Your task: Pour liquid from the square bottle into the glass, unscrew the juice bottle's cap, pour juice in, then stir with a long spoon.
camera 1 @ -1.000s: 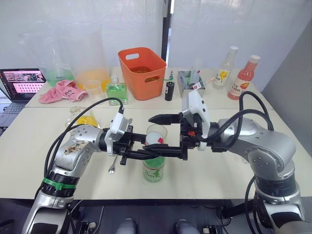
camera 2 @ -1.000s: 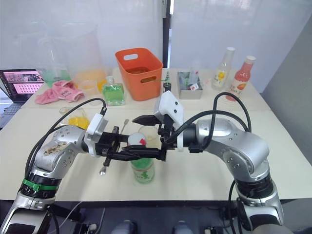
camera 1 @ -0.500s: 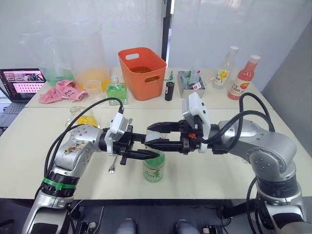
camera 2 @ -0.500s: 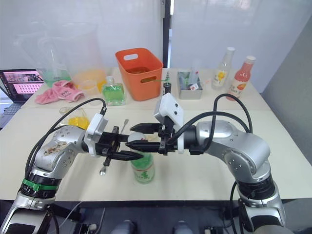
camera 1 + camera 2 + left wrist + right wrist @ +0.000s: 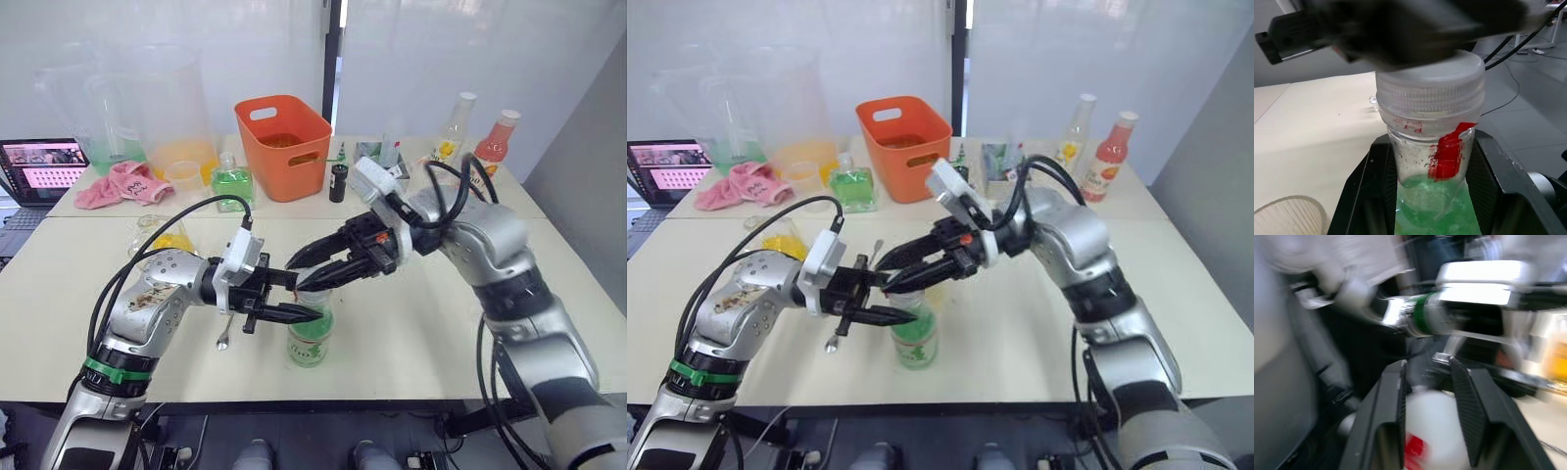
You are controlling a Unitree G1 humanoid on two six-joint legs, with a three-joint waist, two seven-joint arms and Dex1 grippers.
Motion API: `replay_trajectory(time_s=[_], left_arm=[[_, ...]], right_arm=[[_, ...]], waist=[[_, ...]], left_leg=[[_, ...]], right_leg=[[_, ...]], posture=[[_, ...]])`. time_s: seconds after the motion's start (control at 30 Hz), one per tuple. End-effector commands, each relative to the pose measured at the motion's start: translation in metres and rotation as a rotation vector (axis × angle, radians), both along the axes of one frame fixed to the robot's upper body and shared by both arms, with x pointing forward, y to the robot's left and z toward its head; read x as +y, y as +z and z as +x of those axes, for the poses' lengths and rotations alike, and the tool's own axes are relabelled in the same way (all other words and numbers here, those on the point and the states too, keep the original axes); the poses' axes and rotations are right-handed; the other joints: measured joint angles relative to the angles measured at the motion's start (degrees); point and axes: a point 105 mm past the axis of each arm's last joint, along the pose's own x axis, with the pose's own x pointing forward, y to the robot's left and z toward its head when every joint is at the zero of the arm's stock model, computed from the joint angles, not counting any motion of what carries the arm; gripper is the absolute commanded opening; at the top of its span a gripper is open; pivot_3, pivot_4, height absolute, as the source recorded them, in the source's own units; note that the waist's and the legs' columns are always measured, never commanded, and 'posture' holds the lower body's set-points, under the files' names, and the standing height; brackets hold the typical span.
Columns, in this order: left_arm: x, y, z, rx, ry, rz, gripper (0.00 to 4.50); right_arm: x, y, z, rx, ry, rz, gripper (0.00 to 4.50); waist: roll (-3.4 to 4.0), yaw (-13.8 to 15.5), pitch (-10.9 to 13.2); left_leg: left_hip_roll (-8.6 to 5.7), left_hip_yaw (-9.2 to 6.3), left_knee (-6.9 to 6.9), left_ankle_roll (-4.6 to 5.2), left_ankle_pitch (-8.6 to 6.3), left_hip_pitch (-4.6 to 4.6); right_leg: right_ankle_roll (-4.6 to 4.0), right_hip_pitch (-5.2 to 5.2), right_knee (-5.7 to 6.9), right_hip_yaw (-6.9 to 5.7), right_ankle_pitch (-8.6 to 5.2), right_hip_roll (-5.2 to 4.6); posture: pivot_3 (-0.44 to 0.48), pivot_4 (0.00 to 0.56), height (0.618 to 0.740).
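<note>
Juice bottle stands upright near the front edge of the table, with pale green juice inside and a green and white label. Its cap is white, with a torn red strip hanging below it, and it sits on the neck. The left gripper holds the bottle by the neck, one black finger pressed on each side. The right gripper has closed on the cap with its two fingers, one on each side of it. A moment ago the right arm lay low and level across the table; now the arm has swung up and reaches down at a slant. The bottle has stayed in the same spot.
</note>
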Motion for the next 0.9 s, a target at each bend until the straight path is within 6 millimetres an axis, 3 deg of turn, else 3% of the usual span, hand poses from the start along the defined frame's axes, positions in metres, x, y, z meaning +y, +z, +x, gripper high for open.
replay_trajectory(time_s=[0.03, 0.2, 0.37, 0.5, 0.67, 0.77, 0.9], left_arm=[[0.004, -0.002, 0.001, -0.009, 0.030, 0.032, 1.75], [0.010, -0.005, -0.001, -0.003, 0.039, 0.033, 1.75], [0.016, -0.010, -0.001, 0.001, 0.047, 0.031, 1.75], [0.016, -0.015, -0.001, 0.007, 0.048, 0.026, 1.75], [0.016, -0.017, 0.003, 0.011, 0.048, 0.016, 1.75], [0.015, -0.016, 0.004, 0.010, 0.045, 0.010, 1.75], [0.012, -0.012, 0.005, 0.010, 0.033, 0.004, 1.75]], right_arm=[[0.000, -0.007, -0.002, -0.002, 0.097, -0.075, 1.64], [0.010, 0.003, 0.013, -0.036, 0.079, -0.043, 1.64], [-0.002, 0.027, 0.009, -0.042, 0.041, 0.045, 1.64], [-0.015, 0.041, -0.001, -0.052, -0.086, 0.143, 2.78], [-0.023, 0.031, -0.016, -0.112, -0.412, 0.209, 4.48], [-0.022, 0.024, -0.013, -0.139, -0.607, 0.238, 4.48], [-0.019, 0.012, -0.018, -0.120, -0.736, 0.231, 4.48]], waist=[[0.00, 0.2, 0.0], [0.00, -0.1, 0.0], [0.00, 0.0, 0.0], [0.00, 0.1, 0.0], [0.00, 0.2, 0.0], [0.02, -0.2, 0.0], [0.00, -0.2, 0.0]], left_leg=[[-0.01, 0.00, 0.00, 0.00, 0.00, 0.00], [0.01, 0.00, -0.03, 0.00, 0.00, 0.05], [0.02, 0.00, -0.03, 0.00, 0.00, 0.02], [0.02, 0.00, -0.04, 0.00, 0.00, 0.03], [0.02, 0.01, -0.08, 0.00, 0.00, 0.04], [0.03, 0.01, -0.09, 0.00, 0.00, 0.06], [0.02, 0.00, -0.07, 0.00, 0.01, 0.08]], right_leg=[[0.00, 0.01, -0.02, 0.00, 0.00, -0.02], [-0.01, 0.02, -0.07, 0.00, 0.00, 0.01], [-0.03, -0.02, 0.01, 0.00, 0.00, 0.02], [-0.03, -0.04, 0.01, 0.00, 0.00, 0.03], [-0.03, -0.03, -0.02, 0.00, 0.00, 0.02], [-0.06, -0.06, 0.00, 0.02, -0.02, 0.03], [-0.07, -0.03, 0.02, 0.02, -0.02, 0.04]], posture=[[0.000, 0.150, 0.739], [0.000, 0.150, 0.739], [0.000, 0.150, 0.739], [0.000, 0.150, 0.739], [0.000, 0.150, 0.739], [0.000, 0.150, 0.739], [0.000, 0.150, 0.739]])
